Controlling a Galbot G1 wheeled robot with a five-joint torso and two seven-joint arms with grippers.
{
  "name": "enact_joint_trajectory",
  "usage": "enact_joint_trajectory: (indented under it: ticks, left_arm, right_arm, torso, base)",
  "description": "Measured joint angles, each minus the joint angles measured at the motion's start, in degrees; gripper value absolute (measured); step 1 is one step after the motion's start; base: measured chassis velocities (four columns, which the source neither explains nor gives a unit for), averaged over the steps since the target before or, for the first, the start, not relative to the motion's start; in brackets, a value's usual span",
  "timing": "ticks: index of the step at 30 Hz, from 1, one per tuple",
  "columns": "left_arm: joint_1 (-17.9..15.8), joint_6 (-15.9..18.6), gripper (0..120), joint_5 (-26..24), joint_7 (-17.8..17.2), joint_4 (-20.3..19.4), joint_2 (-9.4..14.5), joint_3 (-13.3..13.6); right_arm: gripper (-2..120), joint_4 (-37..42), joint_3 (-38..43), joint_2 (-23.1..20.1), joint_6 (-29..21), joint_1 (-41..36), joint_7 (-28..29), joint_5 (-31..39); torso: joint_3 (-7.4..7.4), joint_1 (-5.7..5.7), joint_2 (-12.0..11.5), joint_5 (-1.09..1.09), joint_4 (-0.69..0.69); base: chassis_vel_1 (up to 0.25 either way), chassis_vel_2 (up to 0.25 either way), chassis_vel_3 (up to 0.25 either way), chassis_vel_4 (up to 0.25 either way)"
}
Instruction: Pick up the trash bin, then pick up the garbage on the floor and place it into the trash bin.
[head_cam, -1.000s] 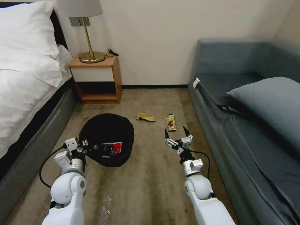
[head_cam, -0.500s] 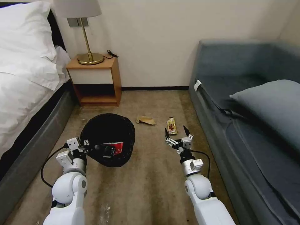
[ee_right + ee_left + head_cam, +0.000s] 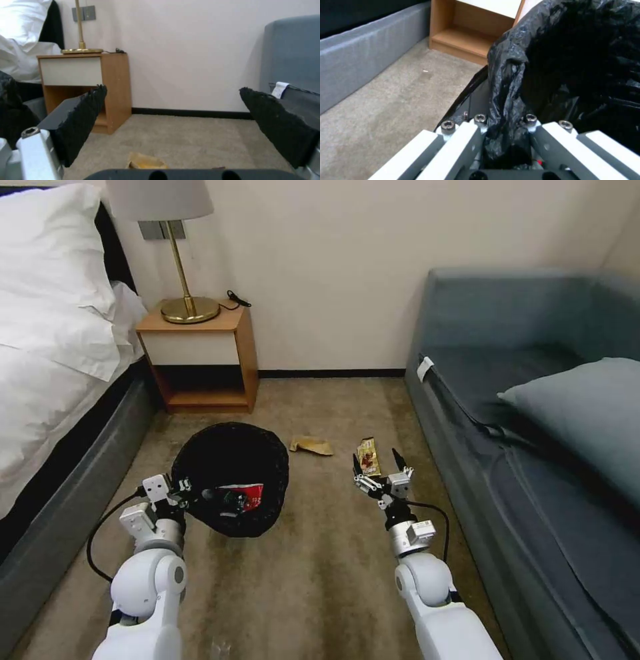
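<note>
Head view: the left gripper (image 3: 179,492) is clamped on the left rim of the trash bin (image 3: 230,477), which holds a red wrapper (image 3: 243,495). Compared with a second ago the wall and nightstand (image 3: 200,357) sit lower, so the camera moved; the litter stays put. The right gripper (image 3: 380,468), fingers apart, hovers just near of the brown snack wrapper (image 3: 368,457); a tan paper scrap (image 3: 311,446) lies left of it on the carpet (image 3: 320,580).

Left wrist view: fingers pinch the black bag (image 3: 506,100).

Right wrist view: spread fingers (image 3: 83,117) frame the paper scrap (image 3: 145,161). The sofa (image 3: 533,447) crowds the right.
</note>
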Motion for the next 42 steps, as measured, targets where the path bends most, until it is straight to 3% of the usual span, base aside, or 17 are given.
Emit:
enact_joint_trajectory:
  ticks: [42]
  left_arm:
    - [-0.27, -0.15, 3, -0.30, 0.29, -0.11, 0.23, -0.39]
  right_arm:
    - [100, -0.40, -0.43, 0.12, 0.12, -0.29, -0.14, -0.51]
  torso:
    - [0.00, 0.00, 0.00, 0.01, 0.00]
  base:
    - [-0.089, 0.090, 0.090, -0.090]
